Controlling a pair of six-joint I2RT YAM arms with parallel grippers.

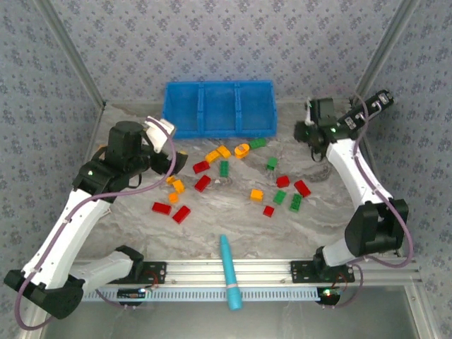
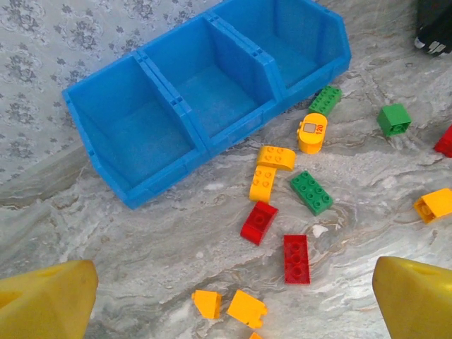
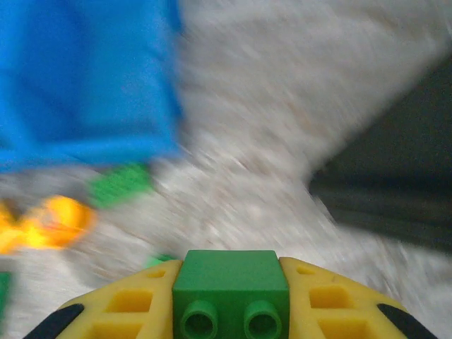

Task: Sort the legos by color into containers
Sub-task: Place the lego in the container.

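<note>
Legos (image 1: 203,183) in red, green and orange lie scattered over the middle of the tabletop (image 1: 212,226) in the top view, in front of the blue bin (image 1: 200,106), which stands with its three compartments against the far edge. The left gripper (image 1: 161,133) hangs over the left part of the tabletop near the bin's left end. The right gripper (image 1: 311,132) is just beside the bin's right end, towards the right edge. A teal pen (image 1: 229,272) lies across the near edge.

From the left wrist, two yellow fingers (image 2: 49,300) sit at the bottom corners, so the left gripper (image 2: 233,282) is spread wide with nothing between its jaws. Beneath it lie two red legos (image 2: 296,258) and two orange pieces (image 2: 246,308); the bin (image 2: 169,106) stands beyond, with a green piece (image 2: 325,99) touching its front wall.

The right wrist picture is blurred. The right gripper (image 3: 232,304) is clamped on a green brick (image 3: 232,282), studs facing the camera, lifted clear of the tabletop. The bin (image 3: 85,78) fills the upper left.
</note>
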